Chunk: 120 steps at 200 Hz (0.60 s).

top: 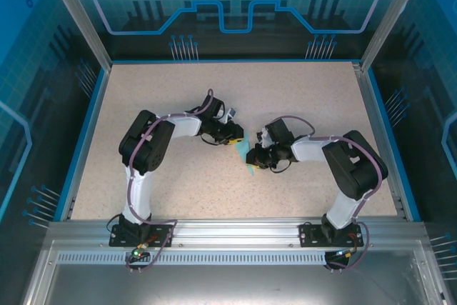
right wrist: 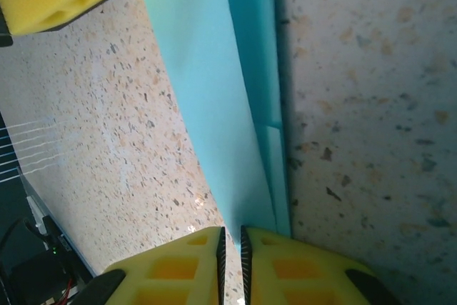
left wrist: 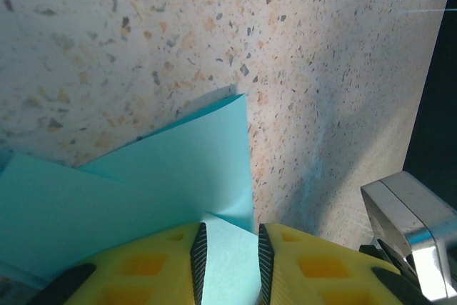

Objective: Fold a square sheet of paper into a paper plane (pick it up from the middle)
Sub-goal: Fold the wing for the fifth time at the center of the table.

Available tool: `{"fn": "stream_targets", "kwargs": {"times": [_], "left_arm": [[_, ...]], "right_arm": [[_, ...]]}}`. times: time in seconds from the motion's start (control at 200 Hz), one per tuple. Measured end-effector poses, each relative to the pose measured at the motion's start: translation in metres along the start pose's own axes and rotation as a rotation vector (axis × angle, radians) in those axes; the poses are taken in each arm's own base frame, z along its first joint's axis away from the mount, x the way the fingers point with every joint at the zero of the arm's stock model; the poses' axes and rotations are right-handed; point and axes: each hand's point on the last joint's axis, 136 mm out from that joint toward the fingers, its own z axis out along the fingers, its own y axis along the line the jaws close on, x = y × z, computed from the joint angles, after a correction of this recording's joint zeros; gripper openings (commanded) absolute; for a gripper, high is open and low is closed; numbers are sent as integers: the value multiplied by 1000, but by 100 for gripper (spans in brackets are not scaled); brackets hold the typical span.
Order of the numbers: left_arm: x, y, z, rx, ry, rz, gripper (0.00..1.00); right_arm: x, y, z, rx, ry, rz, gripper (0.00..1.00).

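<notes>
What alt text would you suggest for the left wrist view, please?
The left gripper has its yellow fingers slightly apart over a folded sheet of thin light-cyan paper, which shows between them. Its overlapping angular layers lie on a beige speckled tabletop.

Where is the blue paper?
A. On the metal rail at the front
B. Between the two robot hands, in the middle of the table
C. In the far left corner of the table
B: the blue paper sits in the middle of the table, with the left hand and the right hand on either side.
</notes>
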Motion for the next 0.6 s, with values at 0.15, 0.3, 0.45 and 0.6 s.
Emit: {"fn": "stream_targets", "kwargs": {"times": [0.15, 0.3, 0.45, 0.6], "left_arm": [[0, 1, 0, 0, 2, -1, 29], [0, 0, 0, 2, 3, -1, 28], [0, 0, 1, 2, 3, -1, 28], [0, 0, 1, 1, 4, -2, 28]], "right_arm": [[-13, 19, -1, -22, -20, -30, 16], [-30, 32, 3, -40, -34, -47, 16], [-35, 30, 17, -27, -19, -41, 16], [-32, 21, 23, -1, -5, -27, 16]]}}
